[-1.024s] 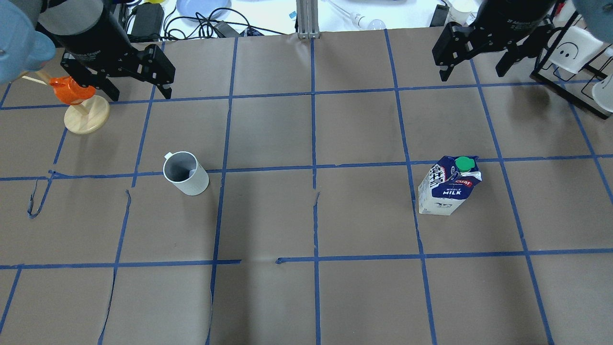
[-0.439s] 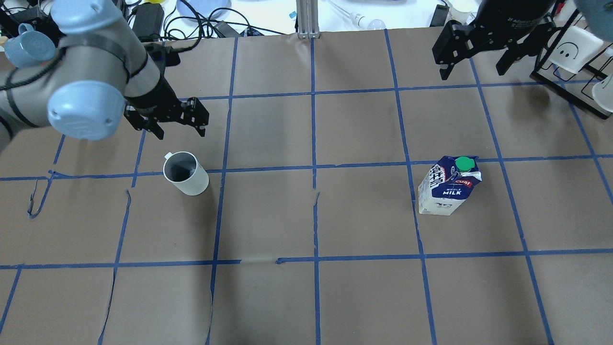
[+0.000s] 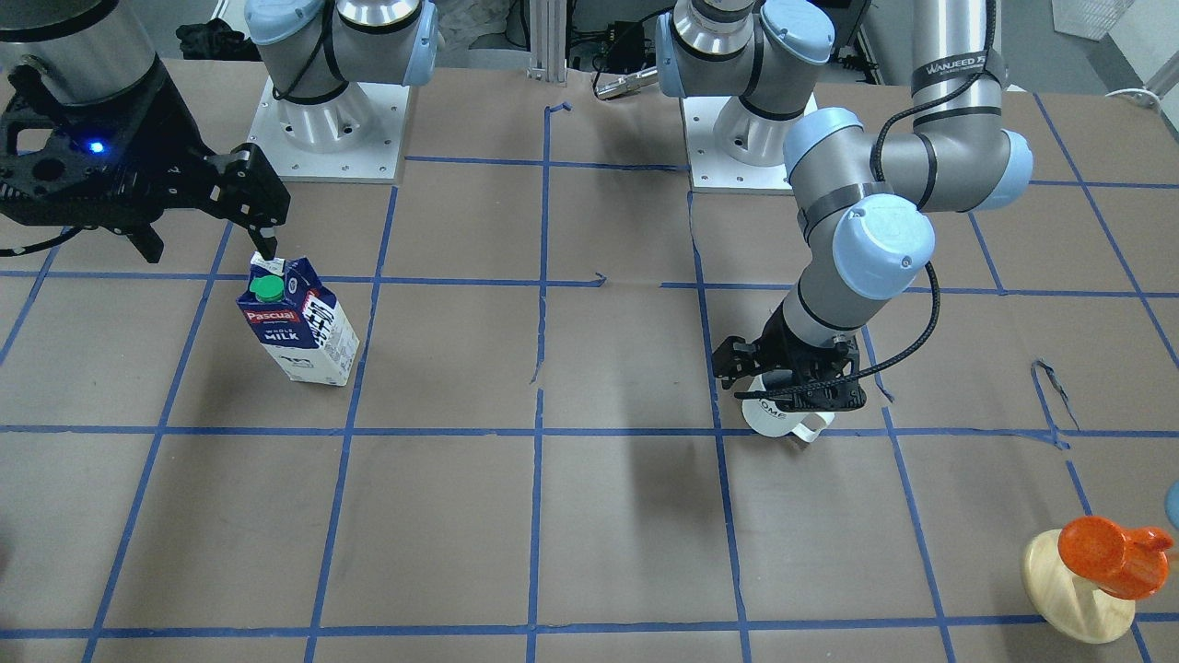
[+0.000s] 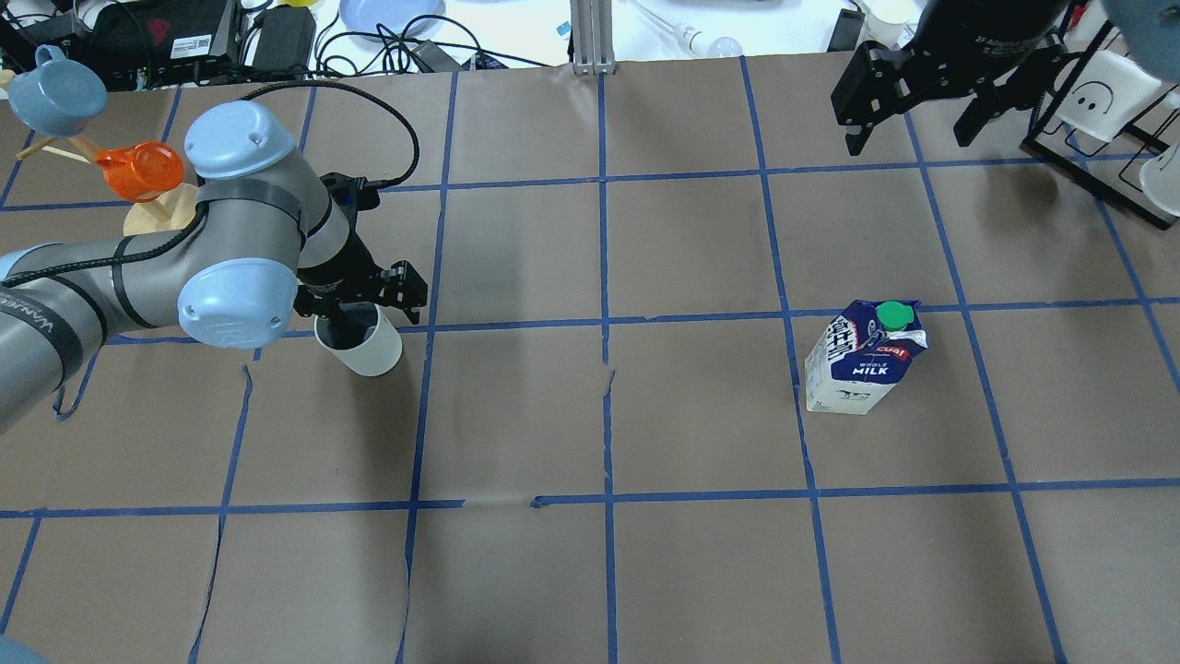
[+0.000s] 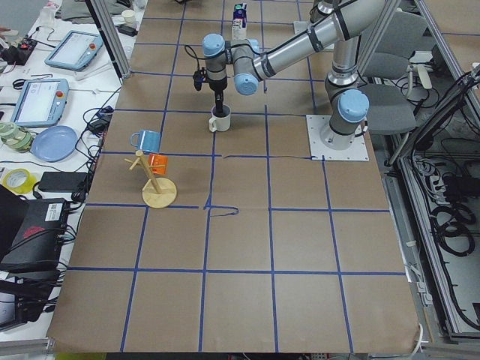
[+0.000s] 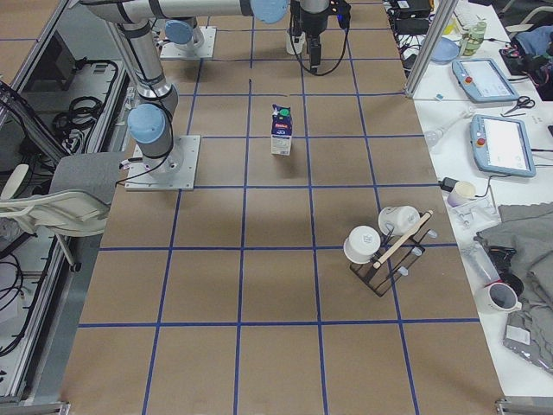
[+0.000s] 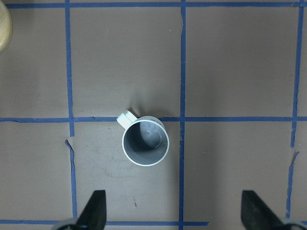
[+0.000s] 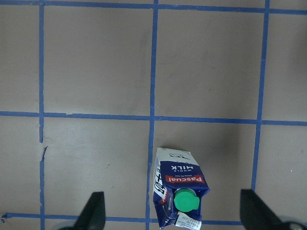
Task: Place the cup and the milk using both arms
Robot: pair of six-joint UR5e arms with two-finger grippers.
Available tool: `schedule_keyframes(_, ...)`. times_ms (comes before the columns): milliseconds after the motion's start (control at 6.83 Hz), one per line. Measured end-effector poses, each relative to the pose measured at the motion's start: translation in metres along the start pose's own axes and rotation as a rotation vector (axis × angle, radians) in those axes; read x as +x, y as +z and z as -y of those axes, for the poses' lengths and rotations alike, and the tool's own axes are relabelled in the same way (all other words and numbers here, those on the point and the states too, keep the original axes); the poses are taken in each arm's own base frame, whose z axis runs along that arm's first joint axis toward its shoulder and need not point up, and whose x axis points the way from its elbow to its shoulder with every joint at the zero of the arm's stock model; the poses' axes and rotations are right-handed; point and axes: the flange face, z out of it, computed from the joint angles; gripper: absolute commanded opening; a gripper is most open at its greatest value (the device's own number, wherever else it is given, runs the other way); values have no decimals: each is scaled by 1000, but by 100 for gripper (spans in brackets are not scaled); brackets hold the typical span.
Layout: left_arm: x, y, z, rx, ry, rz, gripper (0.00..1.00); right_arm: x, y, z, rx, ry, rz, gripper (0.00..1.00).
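The white cup (image 4: 371,349) stands upright left of the table's middle, with "HOME" on its side in the front-facing view (image 3: 772,416). My left gripper (image 4: 361,300) is open and hangs just above the cup's rim, touching nothing. In the left wrist view the cup (image 7: 145,140) lies between and ahead of the fingers (image 7: 96,208). The milk (image 4: 865,355) stands upright to the right with its green cap up. My right gripper (image 4: 908,129) is open and empty, high up and beyond the milk. The right wrist view shows the carton (image 8: 178,191) below, between the fingers (image 8: 93,211).
A pale wooden stand (image 4: 147,219) with an orange cup (image 4: 138,171) and a blue cup (image 4: 55,92) stands at the far left, beyond my left gripper. A black rack with white mugs (image 4: 1102,106) stands at the far right by my right gripper. Cables and clutter lie beyond the far edge.
My left arm has swung from the far left corner toward the cup and lowered its open gripper over it. The right gripper, cup and milk have stayed put.
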Motion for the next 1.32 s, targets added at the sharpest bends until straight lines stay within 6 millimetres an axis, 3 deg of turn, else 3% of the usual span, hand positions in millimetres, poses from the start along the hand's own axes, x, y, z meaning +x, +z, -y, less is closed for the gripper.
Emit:
schedule_keyframes(146, 0, 9, 0, -14, -8, -4, 5, 0, 0, 0, 0, -1, -1, 100)
schedule_keyframes(439, 2, 21, 2, -31, -11, -8, 0, 0, 0, 0, -1, -2, -2, 100)
schedule_keyframes(878, 16, 5, 0, 6, -11, 1, 0, 1, -2, 0, -4, 0, -4, 100)
schedule_keyframes(1024, 35, -6, 2, 31, -15, 5, 0, 1, -4, 0, -3, 0, -4, 100)
schedule_keyframes(1317, 105, -51, 14, 95, -24, -15, 0, 1, -4, 0, -2, -1, -5, 100)
